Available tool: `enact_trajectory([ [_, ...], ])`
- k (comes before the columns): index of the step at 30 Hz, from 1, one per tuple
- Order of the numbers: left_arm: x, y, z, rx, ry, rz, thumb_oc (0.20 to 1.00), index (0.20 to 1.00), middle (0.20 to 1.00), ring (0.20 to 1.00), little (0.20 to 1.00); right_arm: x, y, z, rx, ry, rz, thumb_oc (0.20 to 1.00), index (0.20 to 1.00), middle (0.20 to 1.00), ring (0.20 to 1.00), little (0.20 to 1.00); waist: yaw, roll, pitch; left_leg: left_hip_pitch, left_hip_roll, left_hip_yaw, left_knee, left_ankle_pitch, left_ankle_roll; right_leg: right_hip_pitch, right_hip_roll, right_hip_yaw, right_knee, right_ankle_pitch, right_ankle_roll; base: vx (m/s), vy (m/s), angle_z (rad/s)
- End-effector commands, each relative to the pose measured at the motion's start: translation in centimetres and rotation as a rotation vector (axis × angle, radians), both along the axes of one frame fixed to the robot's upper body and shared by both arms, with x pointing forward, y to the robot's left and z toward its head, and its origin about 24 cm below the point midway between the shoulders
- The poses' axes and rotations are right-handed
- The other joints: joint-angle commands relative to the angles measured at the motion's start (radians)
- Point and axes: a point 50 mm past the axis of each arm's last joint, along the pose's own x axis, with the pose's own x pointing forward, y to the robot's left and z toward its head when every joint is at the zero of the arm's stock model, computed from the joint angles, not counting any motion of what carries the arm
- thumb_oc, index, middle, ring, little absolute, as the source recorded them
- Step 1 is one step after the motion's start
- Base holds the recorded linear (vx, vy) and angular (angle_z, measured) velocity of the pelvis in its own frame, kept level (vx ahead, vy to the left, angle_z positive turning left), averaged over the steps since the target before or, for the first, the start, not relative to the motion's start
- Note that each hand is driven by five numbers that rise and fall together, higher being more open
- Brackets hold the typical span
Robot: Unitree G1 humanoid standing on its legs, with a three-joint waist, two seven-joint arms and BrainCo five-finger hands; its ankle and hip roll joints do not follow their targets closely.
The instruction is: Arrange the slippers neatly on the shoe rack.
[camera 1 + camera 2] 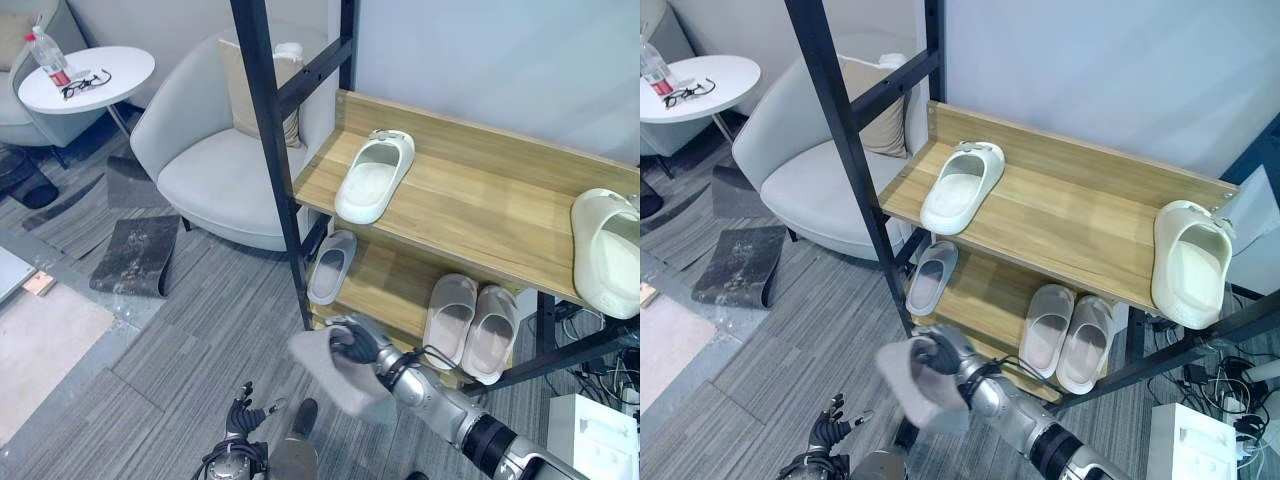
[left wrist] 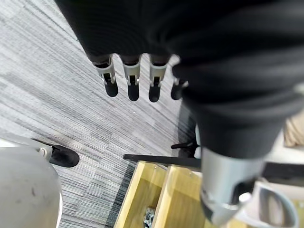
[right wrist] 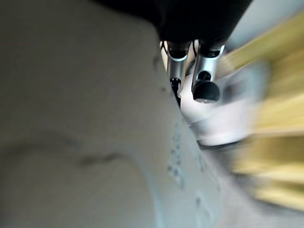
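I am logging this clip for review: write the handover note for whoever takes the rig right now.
Right robot hand: shut on a grey slipper, held in the air in front of the shoe rack's lower shelf.
Left robot hand: low, fingers relaxed, empty.
Done: two white slippers on the upper shelf; a lone grey slipper and a side-by-side pair on the lower shelf.
Left: set the held slipper beside the lone one.

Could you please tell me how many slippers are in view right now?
6: two white slippers on the top shelf, three pinkish ones on the lower shelf, and one held by the right robot hand.
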Motion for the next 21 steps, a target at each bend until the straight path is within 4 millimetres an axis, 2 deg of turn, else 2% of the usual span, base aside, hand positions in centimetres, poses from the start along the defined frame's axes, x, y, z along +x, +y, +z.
enact_trajectory([
  [1,2.7,-0.5,1.4,-0.002,-0.105,-0.085,1.0,1.0,1.0,1.0,1.0,4.4,-0.4,6.9,0.038,-0.388,-0.094,0.2,0.2,0.2,0.2,0.2,0.037,-0.031,0.121,0.003,-0.044,-0.025,0.087,-0.12,0.026,-0.053,-0.011,-0.027,0.074,-0.061,0.002,-0.09,-0.034,0.18],
  [3,3.5,-0.9,2.0,-0.029,-0.146,-0.089,1.0,1.0,1.0,1.0,1.0,6.1,-1.8,9.1,-0.006,-0.527,-0.176,0.2,0.2,0.2,0.2,0.2,0.044,-0.012,0.172,-0.045,-0.044,-0.035,0.142,-0.149,0.025,-0.099,-0.025,-0.014,0.128,-0.088,0.007,-0.22,0.031,0.22],
  [4,4.4,-1.2,2.9,-0.047,-0.201,-0.091,1.0,1.0,1.0,1.0,1.0,8.1,-3.9,12.2,-0.083,-0.673,-0.277,0.2,0.2,0.2,0.2,0.2,0.04,0.01,0.223,-0.114,-0.059,-0.04,0.209,-0.16,0.037,-0.181,-0.058,0.005,0.204,-0.094,0.003,-0.25,0.11,0.08],
  [5,4.4,-1.2,2.9,-0.047,-0.201,-0.091,1.0,1.0,1.0,1.0,1.0,8.1,-3.9,12.2,-0.083,-0.673,-0.277,0.2,0.2,0.2,0.2,0.2,0.04,0.01,0.223,-0.114,-0.059,-0.04,0.209,-0.16,0.037,-0.181,-0.058,0.005,0.204,-0.094,0.003,-0.28,0.193,0.01],
  [6,5.3,-1.3,3.7,-0.072,-0.255,-0.083,1.0,1.0,1.0,1.0,1.0,9.6,-5.9,15.1,-0.177,-0.799,-0.338,0.2,0.2,0.2,0.2,0.2,0.035,0.025,0.25,-0.182,-0.078,-0.034,0.283,-0.184,0.049,-0.264,-0.095,0.031,0.285,-0.11,-0.002,-0.13,0.143,-0.03],
  [8,5.6,-1.5,4.0,-0.083,-0.267,-0.086,1.0,1.0,1.0,1.0,1.0,9.9,-6.4,15.8,-0.188,-0.825,-0.359,0.2,0.2,0.2,0.2,0.2,0.038,0.03,0.253,-0.216,-0.087,-0.029,0.318,-0.197,0.052,-0.3,-0.111,0.044,0.324,-0.126,-0.005,-0.1,0.134,0.02],
  [9,6.0,-1.7,4.4,-0.099,-0.29,-0.087,1.0,1.0,1.0,1.0,1.0,10.7,-7.8,17.9,-0.262,-0.889,-0.389,0.2,0.2,0.2,0.2,0.2,0.038,0.04,0.266,-0.268,-0.104,-0.035,0.373,-0.213,0.058,-0.35,-0.139,0.057,0.385,-0.145,-0.008,-0.08,0.116,0.16],
  [10,6.2,-1.8,4.5,-0.099,-0.297,-0.095,1.0,1.0,1.0,1.0,1.0,11.1,-8.6,18.9,-0.308,-0.919,-0.406,0.2,0.2,0.2,0.2,0.2,0.038,0.043,0.274,-0.308,-0.113,-0.034,0.412,-0.223,0.061,-0.386,-0.158,0.063,0.428,-0.163,-0.009,-0.11,0.146,0.13],
  [12,6.8,-2.2,5.0,-0.11,-0.325,-0.106,1.0,1.0,1.0,1.0,1.0,11.6,-9.8,20.0,-0.369,-0.948,-0.435,0.2,0.2,0.2,0.2,0.2,0.037,0.052,0.28,-0.374,-0.13,-0.035,0.469,-0.236,0.063,-0.448,-0.189,0.073,0.504,-0.191,-0.012,-0.06,0.078,0.18],
  [13,6.8,-2.2,5.0,-0.111,-0.327,-0.106,1.0,1.0,1.0,1.0,1.0,11.6,-9.8,20.1,-0.369,-0.95,-0.434,0.2,0.2,0.2,0.2,0.2,0.037,0.051,0.278,-0.381,-0.131,-0.035,0.473,-0.238,0.064,-0.455,-0.191,0.075,0.51,-0.193,-0.012,-0.05,0.079,0.26],
  [14,7.3,-2.4,5.6,-0.113,-0.358,-0.123,1.0,1.0,1.0,1.0,1.0,12.1,-10.9,20.9,-0.453,-0.962,-0.461,0.2,0.2,0.2,0.2,0.2,0.04,0.06,0.288,-0.438,-0.148,-0.036,0.52,-0.246,0.068,-0.505,-0.218,0.081,0.577,-0.213,-0.016,-0.03,0.053,0.23],
  [17,7.8,-2.6,6.3,-0.125,-0.394,-0.135,1.0,1.0,1.0,1.0,1.0,12.6,-11.7,21.7,-0.517,-0.977,-0.486,0.2,0.2,0.2,0.2,0.2,0.044,0.065,0.292,-0.502,-0.162,-0.037,0.564,-0.254,0.071,-0.567,-0.239,0.093,0.634,-0.232,-0.02,-0.04,0.058,0.2],
  [19,7.9,-2.8,7.1,-0.143,-0.43,-0.163,1.0,1.0,1.0,1.0,1.0,13.3,-13.1,22.5,-0.661,-0.972,-0.512,0.2,0.2,0.2,0.2,0.2,0.059,0.08,0.303,-0.582,-0.184,-0.042,0.62,-0.264,0.075,-0.651,-0.266,0.115,0.714,-0.258,-0.024,-0.04,0.061,0.16],
  [20,8.0,-2.8,7.1,-0.145,-0.431,-0.162,1.0,1.0,1.0,1.0,1.0,13.4,-13.1,22.6,-0.661,-0.973,-0.51,0.2,0.2,0.2,0.2,0.2,0.058,0.079,0.3,-0.588,-0.186,-0.041,0.623,-0.266,0.075,-0.659,-0.268,0.118,0.719,-0.26,-0.024,-0.01,0.042,0.21],
  [21,7.8,-2.8,7.1,-0.144,-0.432,-0.175,1.0,1.0,1.0,1.0,1.0,13.5,-14.5,23.0,-0.771,-0.962,-0.544,0.2,0.2,0.2,0.2,0.2,0.067,0.086,0.304,-0.629,-0.197,-0.042,0.653,-0.271,0.076,-0.694,-0.281,0.123,0.755,-0.273,-0.026,0.0,0.028,0.19],
])
